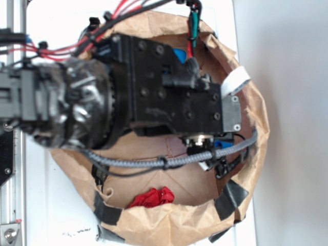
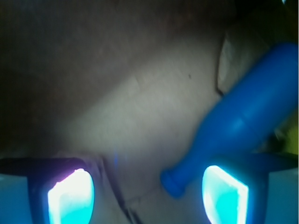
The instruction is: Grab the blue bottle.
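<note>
While the black arm is hanging over the crumpled brown paper basin [image 1: 256, 128] on the white table [image 1: 287, 77], I am seeing one gripper [image 2: 147, 193] with its two glowing pads spread apart — one bright blue plastic bottle [image 2: 247, 116] is lying tilted, neck beside the right pad [image 2: 224, 193]. One red crumpled cloth [image 1: 152, 197] is lying near the basin's rim.

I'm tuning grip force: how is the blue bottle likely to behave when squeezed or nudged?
The blue bottle lies on its side with a round body, so it will probably roll if nudged. Its smooth surface looks slippery; the tapered neck near the right finger of the open tool may squirt out. It looks like rigid, light plastic.
</note>
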